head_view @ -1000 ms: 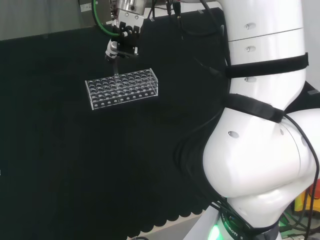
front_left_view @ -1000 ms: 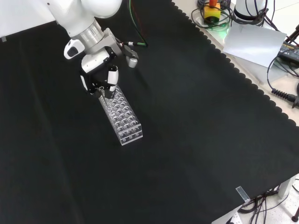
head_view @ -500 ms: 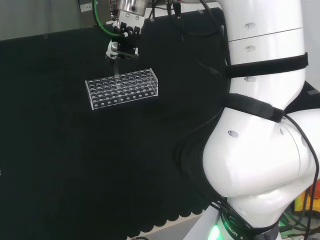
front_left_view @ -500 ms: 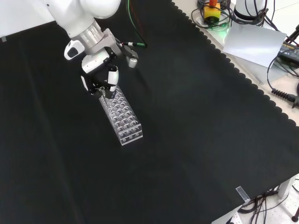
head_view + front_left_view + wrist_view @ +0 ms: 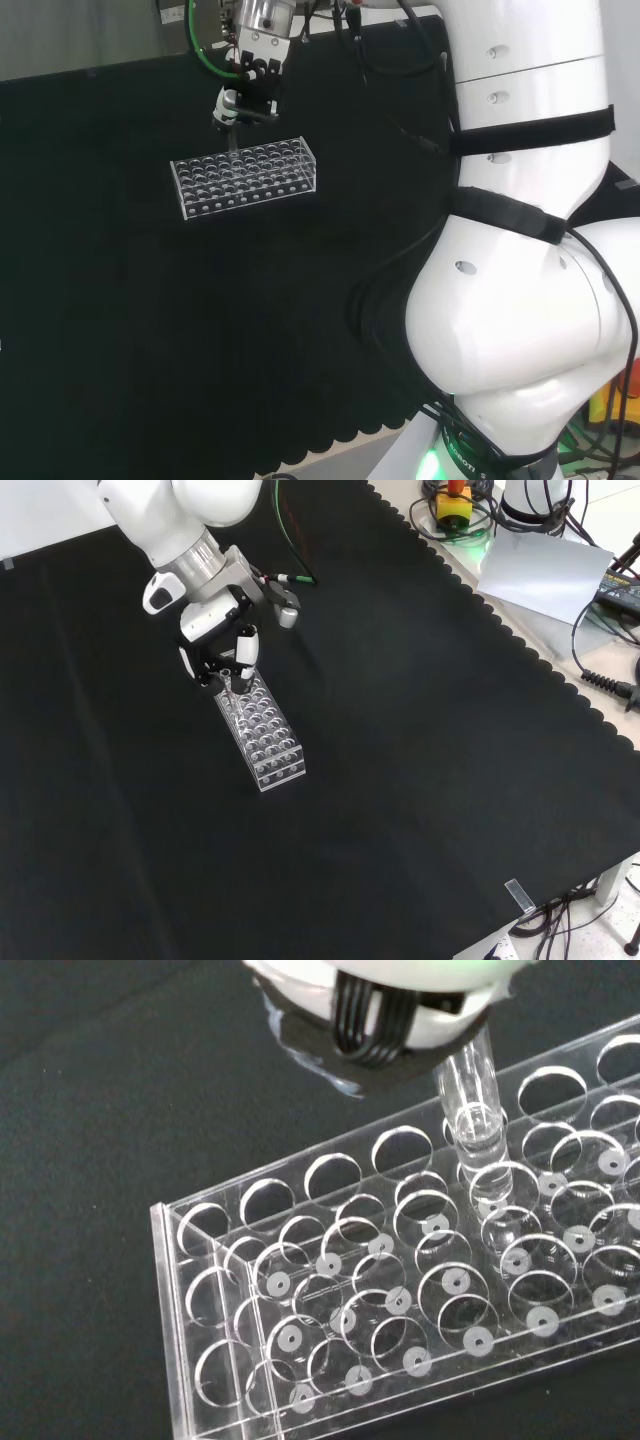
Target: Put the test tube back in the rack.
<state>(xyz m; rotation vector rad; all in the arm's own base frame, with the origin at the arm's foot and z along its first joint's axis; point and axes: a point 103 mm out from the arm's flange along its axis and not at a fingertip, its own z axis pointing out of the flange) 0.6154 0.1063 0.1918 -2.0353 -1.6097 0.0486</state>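
No lettering, numbers or labels are readable on the rack (image 5: 400,1290) or the bench cloth, but some lettering, "ROBOTI…", is on the dark ring at the arm's base.

Black cloth (image 5: 420,730) is covering the whole bench, its scalloped edge running along the right in the front view. Past that edge a yellow box with a red button (image 5: 455,502), perhaps a stop switch, is sitting among dark cables (image 5: 600,680).
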